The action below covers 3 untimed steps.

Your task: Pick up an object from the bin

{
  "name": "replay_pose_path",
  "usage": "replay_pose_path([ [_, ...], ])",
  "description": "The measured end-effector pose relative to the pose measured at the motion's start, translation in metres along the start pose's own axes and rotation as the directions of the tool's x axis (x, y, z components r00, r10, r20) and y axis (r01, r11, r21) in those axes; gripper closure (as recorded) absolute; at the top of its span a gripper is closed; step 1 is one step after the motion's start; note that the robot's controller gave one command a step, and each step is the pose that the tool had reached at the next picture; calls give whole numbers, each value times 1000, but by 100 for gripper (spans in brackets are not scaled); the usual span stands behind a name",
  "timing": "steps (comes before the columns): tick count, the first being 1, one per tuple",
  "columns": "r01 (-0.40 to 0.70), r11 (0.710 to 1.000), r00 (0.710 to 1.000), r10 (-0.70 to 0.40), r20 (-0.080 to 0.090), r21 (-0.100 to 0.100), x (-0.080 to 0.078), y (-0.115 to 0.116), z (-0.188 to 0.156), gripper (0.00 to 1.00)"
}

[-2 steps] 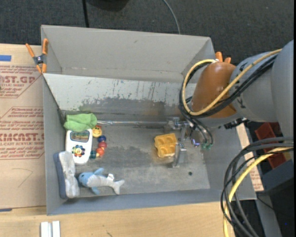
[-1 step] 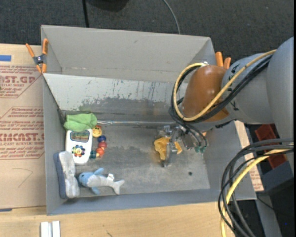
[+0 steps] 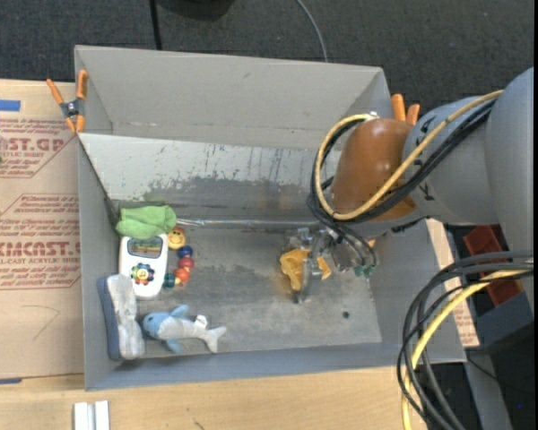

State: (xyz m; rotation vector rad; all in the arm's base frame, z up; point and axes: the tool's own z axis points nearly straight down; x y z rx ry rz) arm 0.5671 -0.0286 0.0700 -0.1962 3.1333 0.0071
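Yellow crumpled thing (image 3: pixel 292 268) lies on the floor of the grey bin (image 3: pixel 251 159), right of the middle and near the right wall. The gripper (image 3: pixel 309 271) is down low and touching its right side, but it is too hard to see if the pincer is open, closed or gripping. Far off on the left side sit a green cloth (image 3: pixel 146 219), a white toy with bright buttons (image 3: pixel 143 267) and a blue shark (image 3: pixel 184 328).
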Motion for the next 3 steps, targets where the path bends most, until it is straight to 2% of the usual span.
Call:
replay_pose_path([
  [1,0,1000,1000,0,0,0,0,0,0,100],
  [2,61,998,998,-61,3,1,2,-10,-124,100],
  [3,61,998,998,-61,3,1,2,-10,-124,100],
])
